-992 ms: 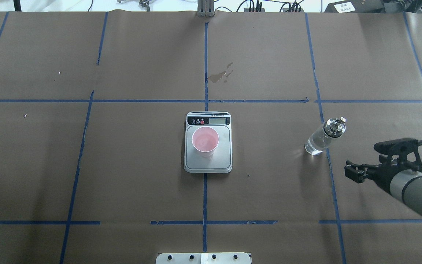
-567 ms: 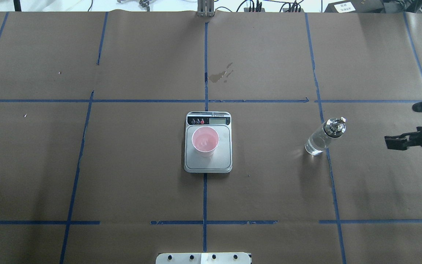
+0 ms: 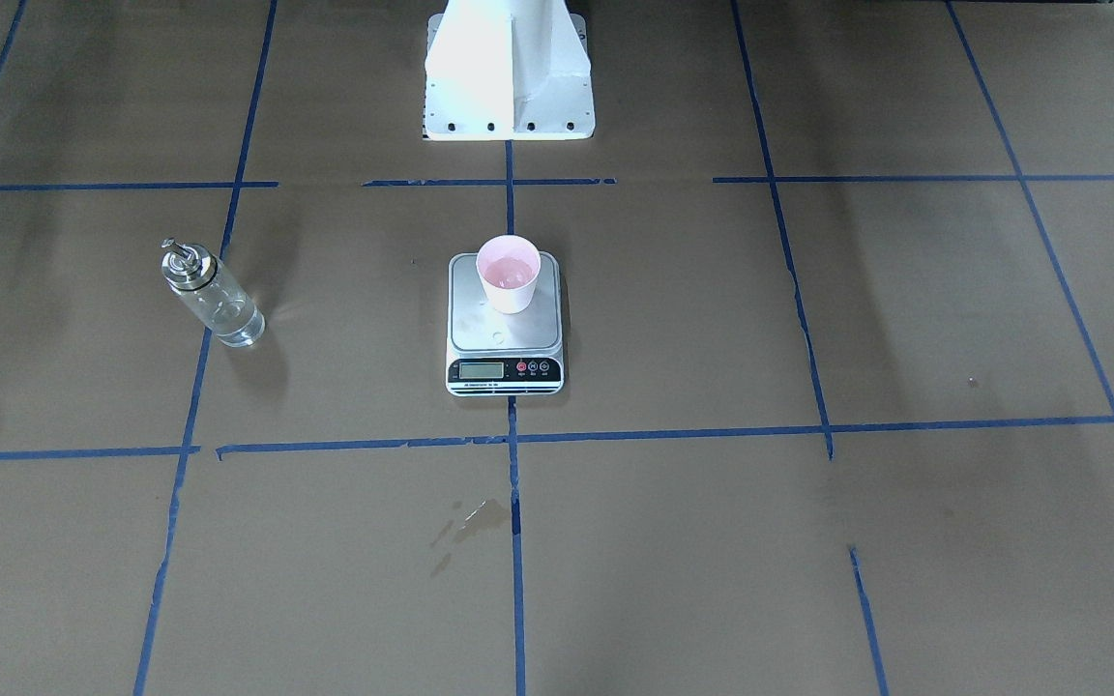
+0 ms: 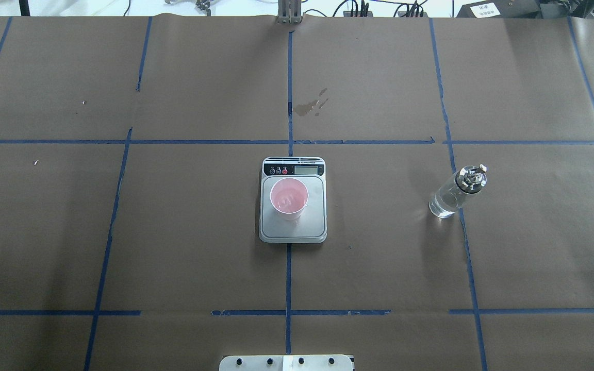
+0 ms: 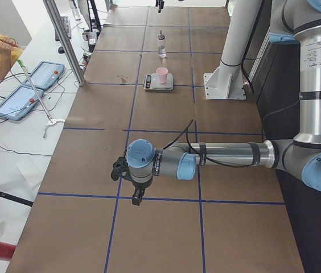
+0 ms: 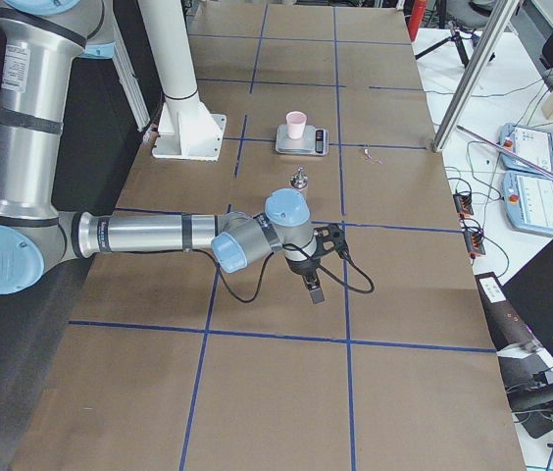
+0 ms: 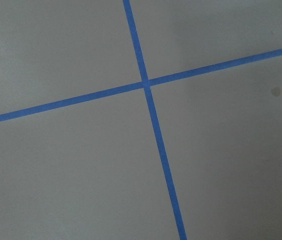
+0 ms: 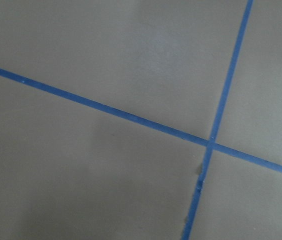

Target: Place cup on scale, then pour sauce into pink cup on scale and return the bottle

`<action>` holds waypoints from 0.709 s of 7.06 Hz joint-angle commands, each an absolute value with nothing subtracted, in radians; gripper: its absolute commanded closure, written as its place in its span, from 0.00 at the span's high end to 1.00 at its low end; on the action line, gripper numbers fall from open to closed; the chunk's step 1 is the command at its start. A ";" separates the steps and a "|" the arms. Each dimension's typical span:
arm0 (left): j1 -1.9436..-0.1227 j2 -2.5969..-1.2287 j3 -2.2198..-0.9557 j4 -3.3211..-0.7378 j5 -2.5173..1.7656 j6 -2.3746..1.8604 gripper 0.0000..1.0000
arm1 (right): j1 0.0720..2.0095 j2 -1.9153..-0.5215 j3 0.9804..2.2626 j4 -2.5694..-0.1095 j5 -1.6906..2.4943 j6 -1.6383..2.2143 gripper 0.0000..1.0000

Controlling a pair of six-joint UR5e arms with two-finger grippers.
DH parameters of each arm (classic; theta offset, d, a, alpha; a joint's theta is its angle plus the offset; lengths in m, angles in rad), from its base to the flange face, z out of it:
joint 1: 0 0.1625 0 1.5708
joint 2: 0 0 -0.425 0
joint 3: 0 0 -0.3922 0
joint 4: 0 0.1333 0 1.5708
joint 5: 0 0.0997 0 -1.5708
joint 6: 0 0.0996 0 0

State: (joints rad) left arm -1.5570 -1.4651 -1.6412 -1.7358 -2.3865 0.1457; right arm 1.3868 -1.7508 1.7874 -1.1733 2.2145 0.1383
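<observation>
One cup (image 4: 289,197), one scale (image 4: 312,221), one bottle (image 4: 449,198) — two robot arms (image 5: 223,154) (image 6: 149,234)

The site is a robotics laboratory. Indicators: a paper-covered table (image 4: 199,77) gridded with blue tape (image 4: 290,93), and two teach pendants (image 5: 42,74) alongside.

The counter (image 4: 173,232) wears flat brown paper, ruled into large rectangles by blue tape lines (image 4: 289,93). Midway between its long edges, the scale (image 4: 312,226) shows a brushed steel-grey platform inside a white rim. Its black strip carries a pale grey-green display and small buttons, one plainly red (the others look darker). The cup (image 4: 289,197) is pink inside, paler whitish-pink outside. Toward the counter's right end edge, the bottle (image 4: 446,201) is clear, colourless glass with a shiny silver top. A darker brown blotch (image 4: 310,105) mottles the paper nearer the far edge. The robot's base (image 3: 509,68) is white.
</observation>
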 commanded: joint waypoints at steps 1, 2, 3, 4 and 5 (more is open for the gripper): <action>-1.557 -1.465 -1.629 -1.743 -2.385 0.147 1.00 | 1.468 -1.721 1.775 -1.442 2.258 0.080 1.00; -1.557 -1.460 -1.635 -1.740 -2.384 0.146 1.00 | 1.471 -1.742 1.766 -1.497 2.264 0.080 1.00; -1.557 -1.460 -1.631 -1.740 -2.382 0.146 1.00 | 1.477 -1.771 1.760 -1.505 2.263 0.083 1.00; -1.557 -1.457 -1.632 -1.738 -2.379 0.146 1.00 | 1.477 -1.840 1.740 -1.414 2.267 0.089 1.00; -1.557 -1.459 -1.635 -1.735 -2.378 0.146 1.00 | 1.482 -1.856 1.732 -1.357 2.319 0.090 1.00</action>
State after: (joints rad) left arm -1.5570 -1.4590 -1.6328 -1.7379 -2.3801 0.1458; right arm 1.4770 -1.8174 1.7455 -1.4261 2.2764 0.0872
